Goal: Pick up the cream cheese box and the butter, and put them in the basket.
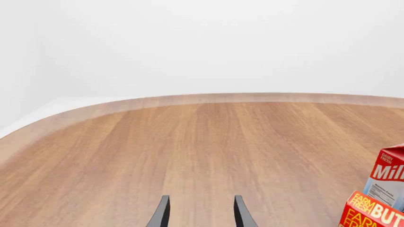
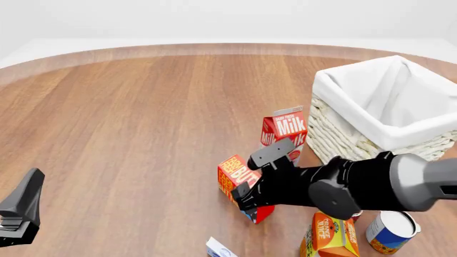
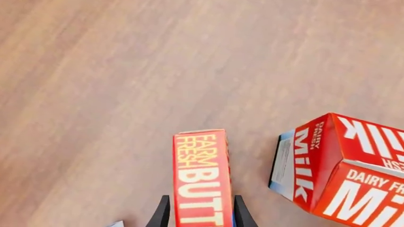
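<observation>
- Near the table's middle, the right gripper (image 3: 199, 215) has its two fingers either side of the butter (image 2: 236, 174), which lies flat on the wood with its blue end toward the front camera.
- From the right wrist view the jaws sit close against the box's narrow sides, but whether they press it or merely flank it I cannot tell (only the finger tips show there).
- The milk (image 2: 286, 128) stands just beside the butter, at about 1 o'clock from it and apart from it by a thin strip of table.
- The basket (image 2: 343, 131) is at 2 o'clock from the butter, past the milk, with its opening bare.
- The cream cheese box (image 2: 220, 249) peeks in at the front view's lower edge, at about 6 o'clock from the butter; most of it is cut off.
- An orange juice carton (image 2: 330, 234) and a round can (image 2: 389, 231) stand near the right arm, at 4 o'clock from the butter.
- The left gripper (image 1: 200, 213) waits well apart at 8 o'clock, jaws spread over bare wood and holding nothing.
- To do this step well, I would want the grip low and square across the butter's narrow sides and firm before any lift.
- The lift should go straight up first, since a sideways swing toward the basket would likely clip the milk.
- Once above the milk's top, the box can travel over the rim and be let go inside the lining.
</observation>
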Motion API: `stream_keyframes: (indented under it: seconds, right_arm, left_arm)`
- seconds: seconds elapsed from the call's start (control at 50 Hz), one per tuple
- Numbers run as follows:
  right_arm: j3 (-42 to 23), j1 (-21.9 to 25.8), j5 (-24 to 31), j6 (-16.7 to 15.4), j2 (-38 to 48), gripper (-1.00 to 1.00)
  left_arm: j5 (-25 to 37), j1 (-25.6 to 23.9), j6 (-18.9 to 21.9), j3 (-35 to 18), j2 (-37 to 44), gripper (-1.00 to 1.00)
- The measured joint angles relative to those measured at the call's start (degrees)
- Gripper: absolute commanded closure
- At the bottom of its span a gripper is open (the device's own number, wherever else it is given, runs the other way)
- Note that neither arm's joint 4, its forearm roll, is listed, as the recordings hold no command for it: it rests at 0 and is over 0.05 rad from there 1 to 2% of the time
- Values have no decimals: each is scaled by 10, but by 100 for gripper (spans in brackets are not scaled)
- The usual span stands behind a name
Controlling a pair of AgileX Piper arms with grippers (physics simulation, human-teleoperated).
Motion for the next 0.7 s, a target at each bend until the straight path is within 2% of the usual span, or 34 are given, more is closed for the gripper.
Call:
stream_keyframes:
  seconds: [0.1,0.12,0.44,0.7]
  right_arm:
    - [0,0,-4,0,5,-100]
    - [0,0,-4,0,5,100]
    - [-2,6,13,-9,-12,100]
    - [-27,7,79,-33,-73,100]
  left_arm:
    - [0,0,0,0,0,-100]
    - [0,0,0,0,0,-100]
    - [0,0,0,0,0,-100]
    - [0,0,0,0,0,-100]
